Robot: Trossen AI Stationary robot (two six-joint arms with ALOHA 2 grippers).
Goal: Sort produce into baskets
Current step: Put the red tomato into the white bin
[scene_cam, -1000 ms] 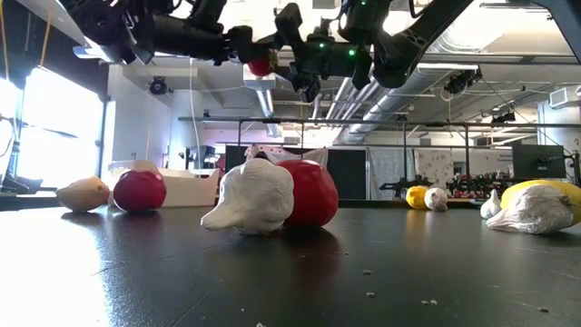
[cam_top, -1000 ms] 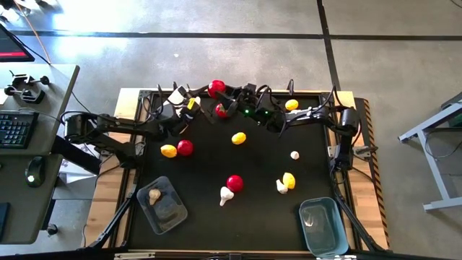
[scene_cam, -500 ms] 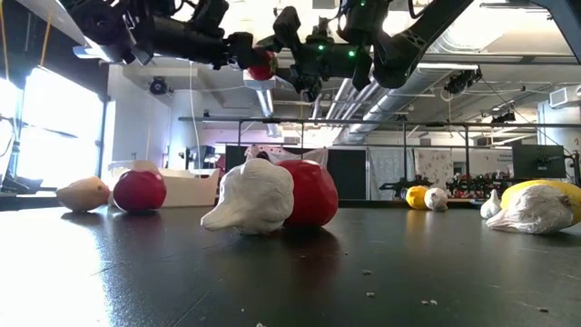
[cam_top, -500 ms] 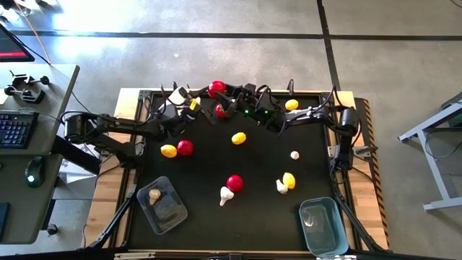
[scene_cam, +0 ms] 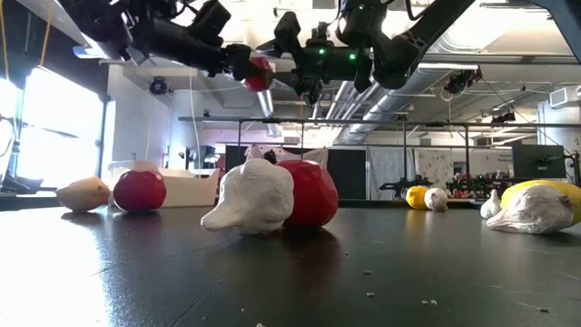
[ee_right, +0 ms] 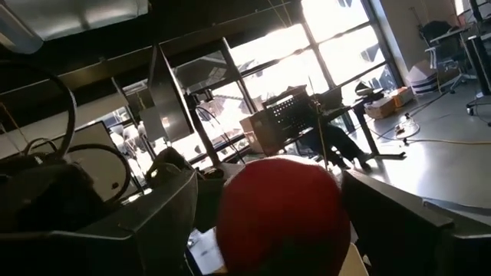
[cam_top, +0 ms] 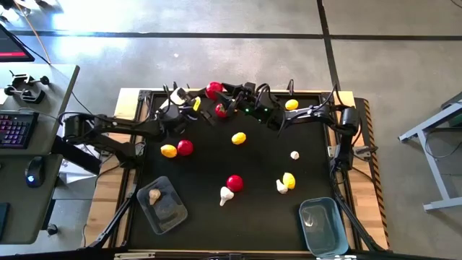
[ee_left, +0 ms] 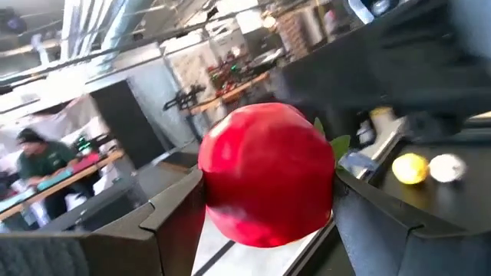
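While both arms work at twelve o'clock, the sort is judged barely begun: one piece binned, ten loose.
Item, left gripper (cam_top: 206, 92): clamped on a raised tomato (cam_top: 214, 89) above the far edge, near the white basket (scene_cam: 186, 189), whose contents cannot be seen. Item, right gripper (cam_top: 226, 108): the same tomato (cam_top: 221, 110) sits between its fingers; grasped or released, cannot tell. Item, clear basket (cam_top: 173, 215) at seven o'clock: one beige bulb (cam_top: 154, 193). Item, blue basket (cam_top: 333, 238) at five o'clock: appears unfilled. Loose on the mat: three tomatoes (cam_top: 185, 147) and (cam_top: 234, 183), four lemons (cam_top: 168, 150), (cam_top: 238, 137), (cam_top: 291, 105), (cam_top: 289, 179), and three garlic bulbs (cam_top: 294, 154), (cam_top: 227, 195), (cam_top: 281, 187).
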